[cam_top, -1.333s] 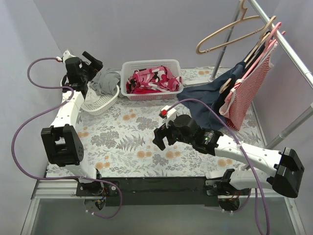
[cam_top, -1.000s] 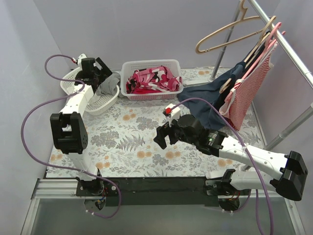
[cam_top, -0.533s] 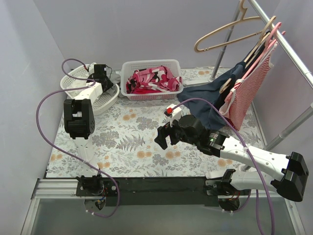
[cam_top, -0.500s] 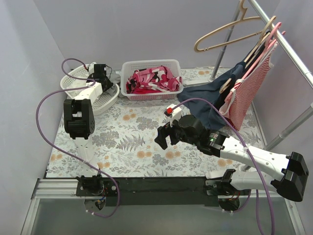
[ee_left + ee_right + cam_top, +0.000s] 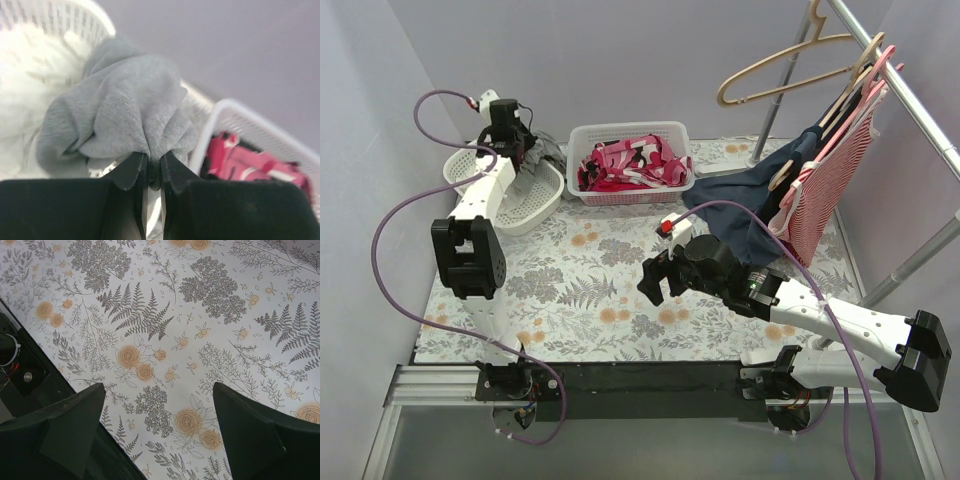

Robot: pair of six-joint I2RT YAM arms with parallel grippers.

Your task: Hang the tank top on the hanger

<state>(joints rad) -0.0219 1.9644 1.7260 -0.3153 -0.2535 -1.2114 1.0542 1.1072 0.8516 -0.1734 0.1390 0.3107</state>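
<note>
- Lilac walls are seen around a floral-patterned desk (image 5: pixel 610 300), with two white robot arms mounted at its near edge.
- At the far left, the left hand (image 5: pixel 153 159) is shown almost closed, its two black fingers pinched on a bunched fold of the plain grey soft-fabric tank top (image 5: pixel 120 107).
- Half a second earlier that hand was slightly lower over the round white plastic basket (image 5: pixel 545 205). It has since been raised a little, and grey fabric has been drawn up with it, while the rest trails into the basket.
- The grasp is therefore judged to have held, and the lift to have begun.
- The light tan curved clothes hanger (image 5: pixel 775 80) is hung on the slanted metal rail (image 5: pixel 910 105) at the far right, well apart from the tank top.
- The right hand (image 5: pixel 157 405) is held wide open and empty above the middle of the desk, unmoved.
- A carry across the desk to the hanger is judged to remain.
</note>
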